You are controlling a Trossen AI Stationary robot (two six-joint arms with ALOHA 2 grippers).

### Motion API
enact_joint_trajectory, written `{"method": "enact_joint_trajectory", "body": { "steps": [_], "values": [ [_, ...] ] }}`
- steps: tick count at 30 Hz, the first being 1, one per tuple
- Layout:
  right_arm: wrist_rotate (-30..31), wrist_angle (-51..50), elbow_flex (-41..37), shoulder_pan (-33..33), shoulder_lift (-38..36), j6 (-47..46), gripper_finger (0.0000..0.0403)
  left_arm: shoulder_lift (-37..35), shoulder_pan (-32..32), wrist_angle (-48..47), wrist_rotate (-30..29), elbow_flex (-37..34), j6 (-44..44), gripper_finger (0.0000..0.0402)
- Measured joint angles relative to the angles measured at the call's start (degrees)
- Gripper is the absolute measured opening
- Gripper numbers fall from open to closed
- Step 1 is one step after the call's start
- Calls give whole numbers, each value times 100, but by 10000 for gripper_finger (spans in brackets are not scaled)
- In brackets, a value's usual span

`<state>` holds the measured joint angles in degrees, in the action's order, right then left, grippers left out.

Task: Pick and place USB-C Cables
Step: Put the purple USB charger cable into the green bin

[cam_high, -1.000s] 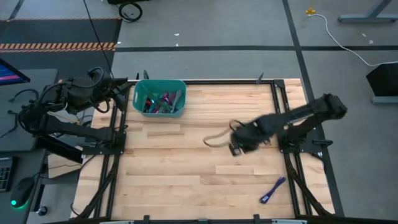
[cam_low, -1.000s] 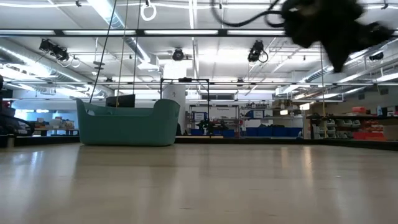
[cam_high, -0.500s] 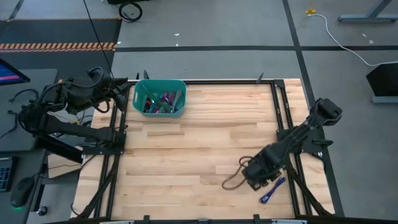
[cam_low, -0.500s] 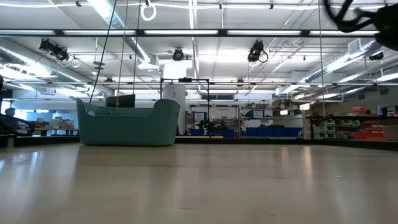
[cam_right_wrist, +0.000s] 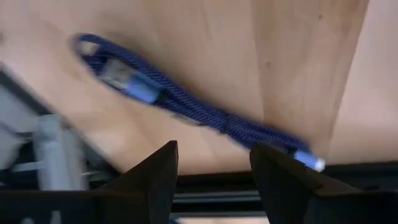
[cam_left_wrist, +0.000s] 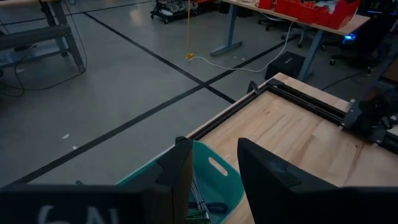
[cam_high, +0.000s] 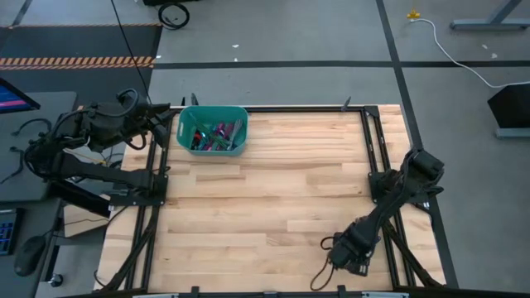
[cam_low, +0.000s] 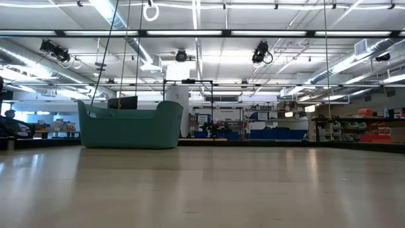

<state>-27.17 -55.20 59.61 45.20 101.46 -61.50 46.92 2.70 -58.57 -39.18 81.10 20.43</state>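
Observation:
A purple-blue folded USB-C cable (cam_right_wrist: 186, 107) lies flat on the wooden table near its near right corner. My right gripper (cam_right_wrist: 214, 167) is open just above it and touches nothing. Its two fingers stand over the cable's middle. In the high view the gripper (cam_high: 352, 255) hides this cable. Several more cable bundles (cam_high: 211, 135) in magenta, green and teal lie inside the teal basket (cam_high: 212, 109) at the table's far left. My left gripper (cam_left_wrist: 212, 163) waits open beside the basket, at the far left edge (cam_high: 161, 124).
The basket also shows in the low view (cam_low: 130, 125). Dark metal rails (cam_high: 377, 157) run along the table's right and far edges, and one lies close beyond the cable (cam_right_wrist: 205, 202). A long white cable (cam_high: 451, 45) lies on the floor beyond the table.
My right gripper has swept from the middle of the table toward the near right corner. It has come down over the purple cable and gone out of the low view. The cable has stayed where it was.

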Motion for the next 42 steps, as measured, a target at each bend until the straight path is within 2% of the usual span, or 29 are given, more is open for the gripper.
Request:
{"method": "enact_joint_trajectory", "body": {
  "steps": [5, 10, 13, 17, 18, 20, 25, 29, 33, 37, 42],
  "values": [
    [331, -3, 0, 216, 433, 496, 204, 0, 2, 0, 1, 0, 149, 133],
    [232, 116, 13, 367, 819, 969, 184, 0, 2, 0, 2, 0, 358, 133],
    [203, 103, 32, 399, 929, 1025, 140, 0, 2, 0, 0, 0, 494, 133],
    [255, 160, 26, 358, 882, 960, 45, 0, 2, 1, 2, 0, 604, 133],
    [332, 177, 20, 327, 825, 893, 29, 0, 1, 1, 2, 0, 604, 133],
    [611, 180, -4, 244, 667, 668, 27, 0, 1, 0, 2, 0, 603, 133],
    [1883, 357, 15, -164, -136, 152, 30, 0, 2, 0, 2, 0, 597, 133],
    [2492, 598, 144, -851, -860, 226, 28, 0, 1, 0, 2, 0, 593, 133],
    [3098, 1143, 436, -2007, -1303, 837, 28, 0, 0, 0, 2, 0, 592, 133],
    [3029, 2315, 815, -3344, -1311, 1674, 28, 0, 0, -2, 2, 0, 590, 133],
    [2902, 4052, 1613, -4717, -753, 2243, 28, 0, 2, -4, 2, 0, 589, 133]
  ]
}}
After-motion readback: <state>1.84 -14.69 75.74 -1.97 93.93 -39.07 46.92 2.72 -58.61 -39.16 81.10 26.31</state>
